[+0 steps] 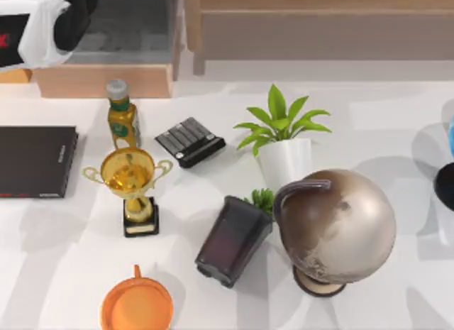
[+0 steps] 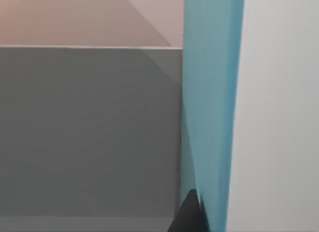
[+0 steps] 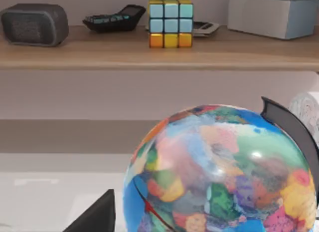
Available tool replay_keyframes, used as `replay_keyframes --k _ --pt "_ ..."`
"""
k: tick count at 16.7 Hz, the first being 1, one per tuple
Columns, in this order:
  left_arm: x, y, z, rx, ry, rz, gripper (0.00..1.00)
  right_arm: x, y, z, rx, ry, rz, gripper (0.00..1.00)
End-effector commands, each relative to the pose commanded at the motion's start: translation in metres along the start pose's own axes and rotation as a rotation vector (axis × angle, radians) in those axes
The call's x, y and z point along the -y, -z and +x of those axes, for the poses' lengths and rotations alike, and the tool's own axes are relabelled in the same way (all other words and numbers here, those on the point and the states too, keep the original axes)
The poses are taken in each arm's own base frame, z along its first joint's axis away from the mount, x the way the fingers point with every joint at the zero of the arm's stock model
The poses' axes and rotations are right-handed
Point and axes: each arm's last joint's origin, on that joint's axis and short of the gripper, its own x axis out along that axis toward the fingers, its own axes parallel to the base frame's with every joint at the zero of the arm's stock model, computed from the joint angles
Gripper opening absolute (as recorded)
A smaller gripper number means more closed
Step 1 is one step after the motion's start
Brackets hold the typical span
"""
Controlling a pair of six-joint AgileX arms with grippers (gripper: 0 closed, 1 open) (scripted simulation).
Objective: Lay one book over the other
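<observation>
Teal-blue book point(image 2: 212, 107) stands as a tall upright band close before my left wrist camera, with a dark wedge point(image 2: 192, 217) at its foot, a grey panel point(image 2: 89, 132) beside it and a pinkish wall beyond. Whether the left gripper grasps it I cannot tell. The left arm point(image 1: 67, 18) sits at the far left corner, over a wooden box point(image 1: 103, 80) with a grey floor.

On the white table point(image 1: 71, 266), the black book point(image 1: 35, 162) lies flat at the left edge. It has pale lettering along its right edge, too small to read, and a thin red line along its near edge.

To its right stand a yellow bottle point(image 1: 122, 117) with a grey cap and an unreadable green label, and a gold trophy point(image 1: 131, 184) on a black base. Farther right lie a black ribbed device point(image 1: 189, 141) and a potted plant point(image 1: 282, 142) in a white pot. A dark glossy box point(image 1: 233, 239) lies tilted beside a globe point(image 1: 333, 227), and an orange cup point(image 1: 137, 305) sits at the near edge.

The right arm's wrist camera looks past the globe toward a wooden shelf point(image 3: 99, 55) against a pale wall. On the shelf are a dark grilled box point(image 3: 34, 24), a calculator point(image 3: 113, 16), a colour cube point(image 3: 171, 22) and a white box point(image 3: 271, 15). Whether the right gripper is released or clenched I cannot tell.
</observation>
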Motion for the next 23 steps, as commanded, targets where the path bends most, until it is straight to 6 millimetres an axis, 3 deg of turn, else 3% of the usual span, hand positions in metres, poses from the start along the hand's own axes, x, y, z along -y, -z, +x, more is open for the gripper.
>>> replay_keyframes --k 3,9,18,23 --pt "-0.009 -0.006 -0.004 0.009 -0.042 0.027 0.0 0.0 0.0 0.0 0.0 0.0 0.0 1.0" --pt "0.009 -0.017 -0.014 0.022 0.025 0.019 0.0 0.0 0.0 0.0 0.0 0.0 0.0 1.0" --pt "0.002 -0.012 -0.012 0.008 0.013 0.009 0.0 0.0 0.0 0.0 0.0 0.0 0.0 1.0" --pt "-0.015 -0.037 -0.043 0.113 0.091 0.2 0.0 0.0 0.0 0.0 0.0 0.0 0.0 1.0"
